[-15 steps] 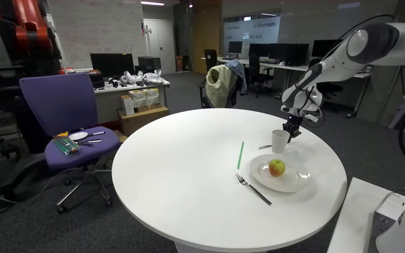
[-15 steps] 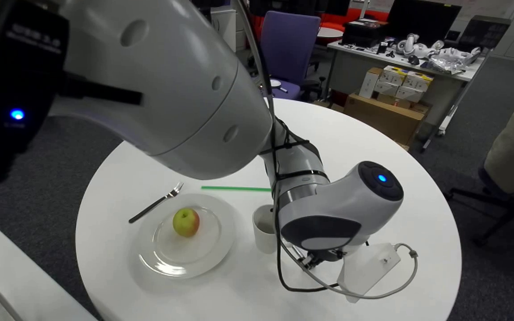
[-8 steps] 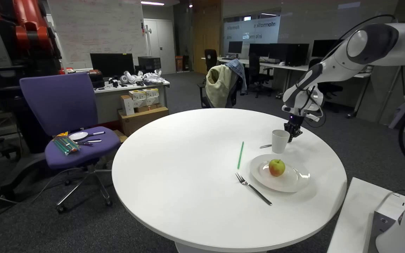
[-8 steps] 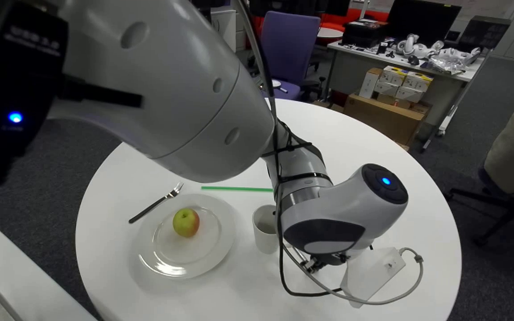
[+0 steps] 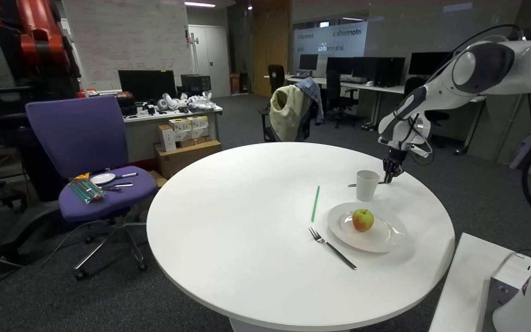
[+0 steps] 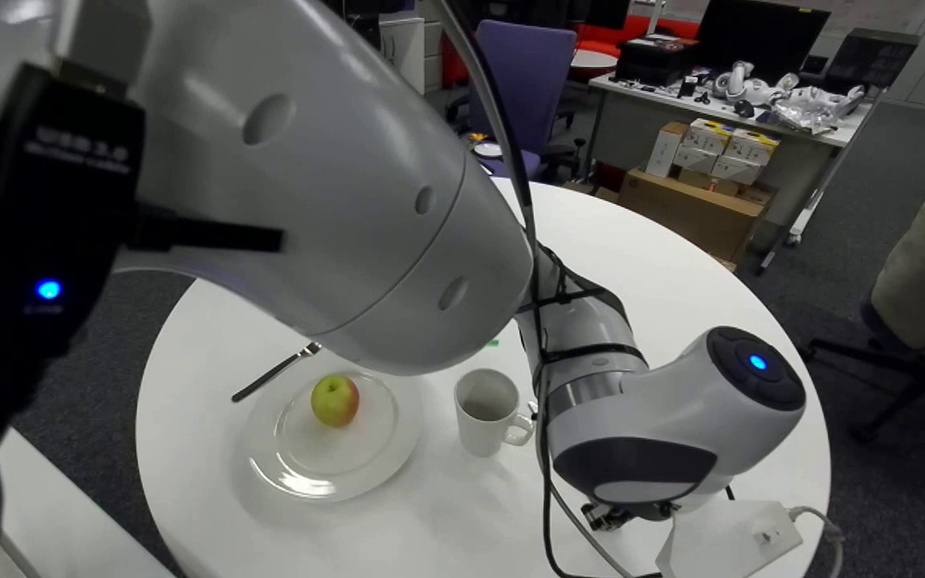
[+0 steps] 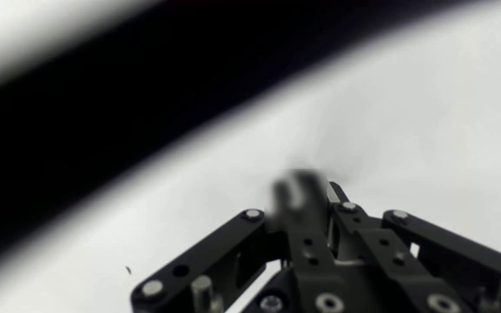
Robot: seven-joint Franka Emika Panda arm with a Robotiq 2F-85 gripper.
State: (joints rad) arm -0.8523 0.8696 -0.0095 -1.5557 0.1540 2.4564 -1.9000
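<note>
Tabletop (image 5: 238, 221): utensil tip (image 5: 352, 185), exterior views only

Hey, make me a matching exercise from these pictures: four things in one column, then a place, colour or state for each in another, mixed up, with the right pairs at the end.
Column one
1. apple
2. mug
3. chair at left in an exterior view
4. thin utensil

Column two
A. purple
B. held at one end in the gripper
C. on the plate
D. white

Right pairs
1-C, 2-D, 3-A, 4-B
</note>
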